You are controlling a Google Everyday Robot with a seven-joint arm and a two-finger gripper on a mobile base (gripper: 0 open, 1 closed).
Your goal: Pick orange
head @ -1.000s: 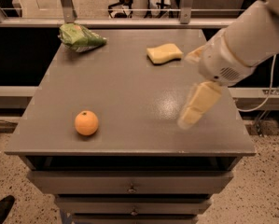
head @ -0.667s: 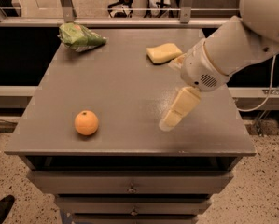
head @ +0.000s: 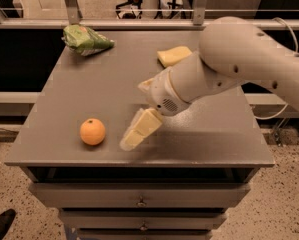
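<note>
One orange [head: 92,131] rests near the front edge of the table [head: 89,84]. The gripper [head: 139,131] is positioned just beside it, apart; it is open.

The orange [head: 92,131] sits on the grey bench [head: 84,91] near the front edge, toward the front-left corner. The claw [head: 131,140] hangs just to its right, close to the front edge and angled down toward the fruit, apart from it. The white arm [head: 239,59] reaches in from the right edge. A green bag [head: 86,39] lies at the back-left corner and a yellow sponge [head: 173,55] near the back edge.
</note>
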